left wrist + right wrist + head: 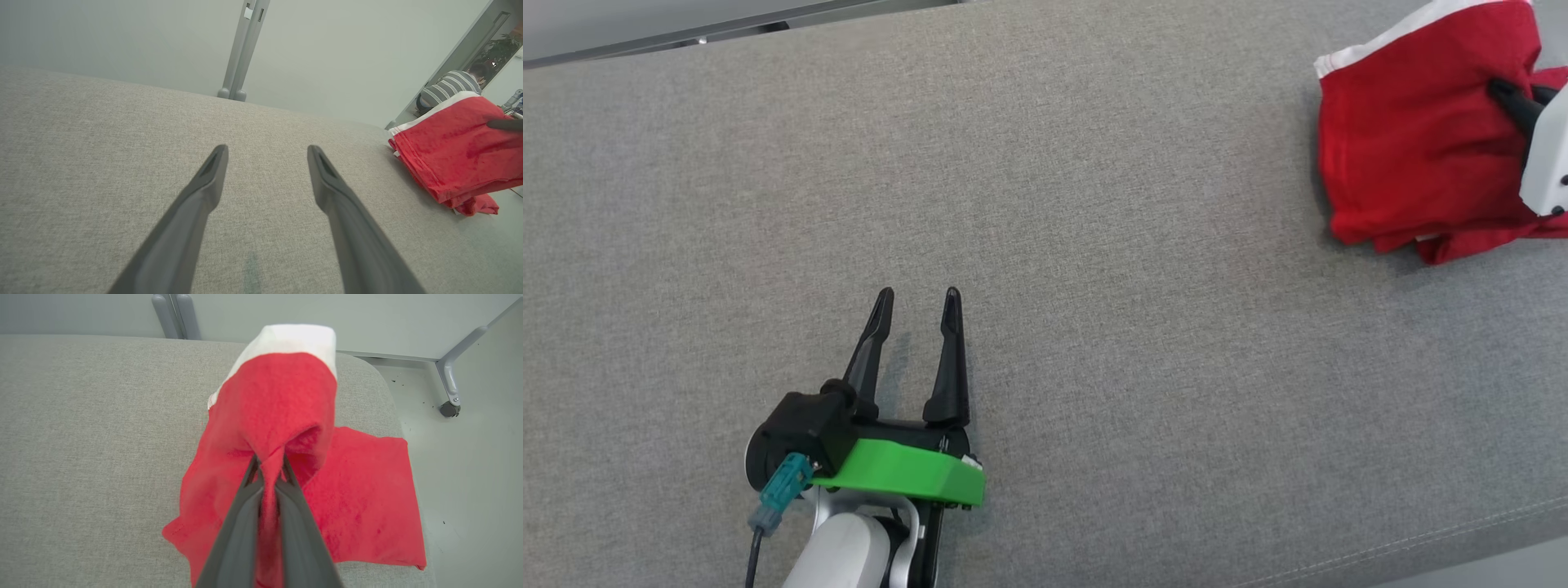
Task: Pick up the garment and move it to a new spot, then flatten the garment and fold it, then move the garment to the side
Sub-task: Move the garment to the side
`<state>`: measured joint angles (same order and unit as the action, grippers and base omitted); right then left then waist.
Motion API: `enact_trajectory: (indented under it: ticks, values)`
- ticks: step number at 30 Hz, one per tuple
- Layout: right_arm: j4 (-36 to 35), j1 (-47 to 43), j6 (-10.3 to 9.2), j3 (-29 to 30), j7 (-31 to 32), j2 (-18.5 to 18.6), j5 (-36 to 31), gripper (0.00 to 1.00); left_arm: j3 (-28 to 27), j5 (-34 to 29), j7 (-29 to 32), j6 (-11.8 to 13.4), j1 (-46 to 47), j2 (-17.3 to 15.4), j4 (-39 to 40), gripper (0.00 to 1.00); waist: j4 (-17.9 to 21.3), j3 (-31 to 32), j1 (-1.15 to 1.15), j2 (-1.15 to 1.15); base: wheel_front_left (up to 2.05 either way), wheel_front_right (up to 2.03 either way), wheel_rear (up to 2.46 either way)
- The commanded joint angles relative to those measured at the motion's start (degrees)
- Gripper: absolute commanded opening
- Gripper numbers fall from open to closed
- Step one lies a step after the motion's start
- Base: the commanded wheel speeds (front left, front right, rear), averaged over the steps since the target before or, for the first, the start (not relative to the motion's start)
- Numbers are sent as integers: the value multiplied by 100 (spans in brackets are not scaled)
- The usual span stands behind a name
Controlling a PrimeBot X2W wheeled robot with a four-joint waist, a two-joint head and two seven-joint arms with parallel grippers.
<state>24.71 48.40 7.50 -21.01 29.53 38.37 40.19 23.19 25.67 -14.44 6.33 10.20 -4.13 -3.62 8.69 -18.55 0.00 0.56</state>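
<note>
Garment position: the red, soft-napped cloth garment with a white band along one edge (pixel 1413 139) sat at the far right end of the grey woven-fabric padded surface (pixel 1094 245), well apart from the left gripper.

Right gripper (pixel 269 463): its two long dark fingers were pinched tight on a bunched fold of the red cloth. The right wrist view showed the fabric squeezed between them. From that pinch the cloth stood up in a hooded peak with the white band uppermost, while the lower layers lay spread on the padding. One flat red corner reached the rounded end of the surface, just beside the pale floor (pixel 470 477). In the head view the white wrist housing overlapped the garment's right side.

Left gripper (pixel 919 294): the jaws were spread wide with nothing between them. It was over bare grey fabric at the lower left of centre, fingers pointing away from the robot. There was no contact between the tips and the padding. A bright green plastic bracket (pixel 907 474) sat behind the fingers, with a teal cable plug (pixel 784 482) at its left.

Surroundings: the left wrist view showed a grey metal post (pixel 243 49) beyond the far edge of the surface. It also showed a person in a striped top (pixel 449 83) in the background behind the garment. The right wrist view showed a grey frame leg with a dark castor (pixel 449 408) standing on the floor.
</note>
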Motion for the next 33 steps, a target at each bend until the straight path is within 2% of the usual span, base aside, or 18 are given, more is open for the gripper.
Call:
enact_trajectory:
  ticks: [1,12,18,30,32,33]
  values:
    - [107,26,-1,-62,-104,117,36,0,0,-14,7,24,84,-44,40,100,-20,-26,0,-56,0,0,0]
    - [748,150,-2,-637,-755,651,-222,0,29,-49,59,67,132,-127,130,100,-79,-190,0,-56,0,0,0]
    - [1318,390,-2,-1012,-1360,669,-744,0,60,-79,109,85,184,-169,193,100,-151,-322,0,-56,0,0,0]
    - [2542,913,-5,-1598,-2182,578,-1593,0,97,-70,136,132,243,-211,245,100,-276,-466,0,-56,0,0,0]
    - [2711,971,-6,-1619,-2349,567,-1734,27,97,-64,134,139,250,-218,247,100,-275,-474,0,-56,0,0,0]
    - [2790,987,-5,-1635,-2429,555,-1811,49,98,-61,132,144,248,-223,247,100,-273,-476,0,-56,0,0,0]
